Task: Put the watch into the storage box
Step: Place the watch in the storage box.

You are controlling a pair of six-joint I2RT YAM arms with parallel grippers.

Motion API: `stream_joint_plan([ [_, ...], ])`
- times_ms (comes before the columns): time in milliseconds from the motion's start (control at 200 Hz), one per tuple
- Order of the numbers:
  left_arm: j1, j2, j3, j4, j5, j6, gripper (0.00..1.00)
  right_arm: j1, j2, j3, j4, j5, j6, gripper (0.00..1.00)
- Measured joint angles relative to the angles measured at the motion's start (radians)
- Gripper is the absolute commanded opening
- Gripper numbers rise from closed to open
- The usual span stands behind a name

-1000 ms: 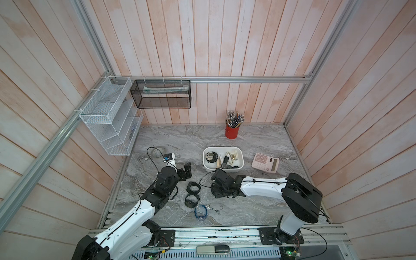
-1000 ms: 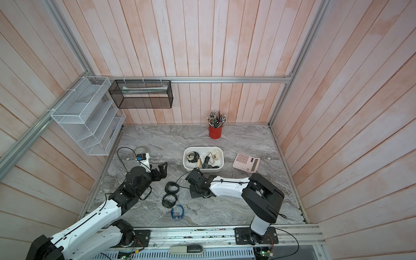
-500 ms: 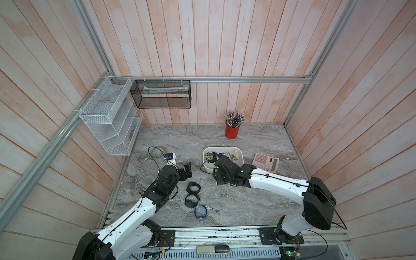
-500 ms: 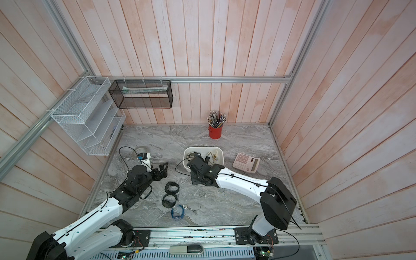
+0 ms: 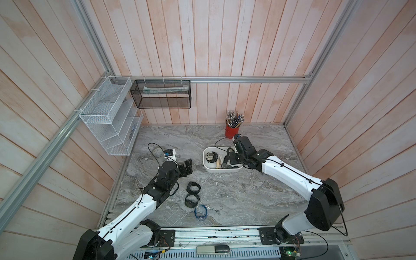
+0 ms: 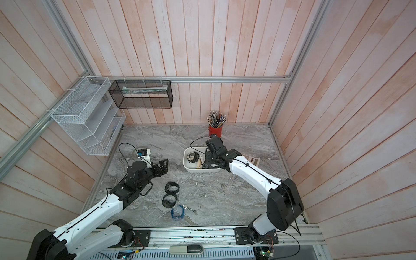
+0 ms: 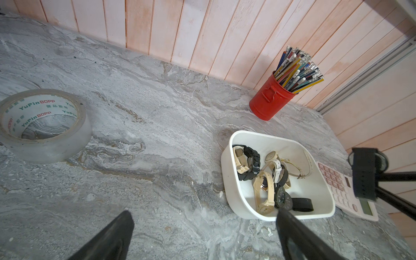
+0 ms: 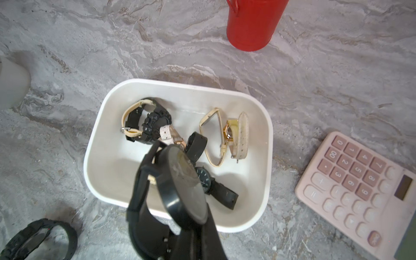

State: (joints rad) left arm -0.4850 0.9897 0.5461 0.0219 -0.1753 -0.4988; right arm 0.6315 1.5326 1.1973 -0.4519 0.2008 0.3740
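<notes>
The storage box (image 5: 208, 168) (image 8: 96, 144), a shallow white tub, sits on the marble table right of centre with several watches inside. My right gripper (image 5: 229, 158) (image 8: 189, 225) hangs over its front right part, shut on a black watch (image 8: 184, 184) (image 7: 363, 175) with a round face, strap dangling above the tub. My left gripper (image 5: 188, 166) (image 7: 204, 212) is open and empty, low over bare table to the left of the box. Two black watches (image 5: 193, 187) (image 5: 191, 200) and a blue watch (image 5: 200, 212) lie on the table in front of it.
A red pencil cup (image 5: 233, 131) stands behind the box. A pink calculator (image 8: 360, 193) lies to its right. A tape roll (image 7: 42, 126) sits at the left. A white wire rack (image 5: 110, 119) and black mesh basket (image 5: 161, 94) hang on the walls.
My right arm has carried the black watch up from the table in front of the box, back and to the right, to above the box. The left arm has barely moved.
</notes>
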Motion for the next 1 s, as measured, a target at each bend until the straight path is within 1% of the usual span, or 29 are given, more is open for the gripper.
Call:
stream_joint_plan([
  [245,0.000,0.003,0.000,-0.008,0.019,-0.022,1.00,-0.075,0.095,0.003,0.064,-0.032,-0.049,0.00],
  [590,0.001,0.003,0.003,-0.027,0.025,-0.022,1.00,-0.105,0.244,0.057,0.117,-0.080,-0.088,0.00],
  [1000,0.007,0.007,0.038,-0.062,0.044,-0.034,1.00,-0.156,0.343,0.059,0.165,-0.130,-0.092,0.00],
])
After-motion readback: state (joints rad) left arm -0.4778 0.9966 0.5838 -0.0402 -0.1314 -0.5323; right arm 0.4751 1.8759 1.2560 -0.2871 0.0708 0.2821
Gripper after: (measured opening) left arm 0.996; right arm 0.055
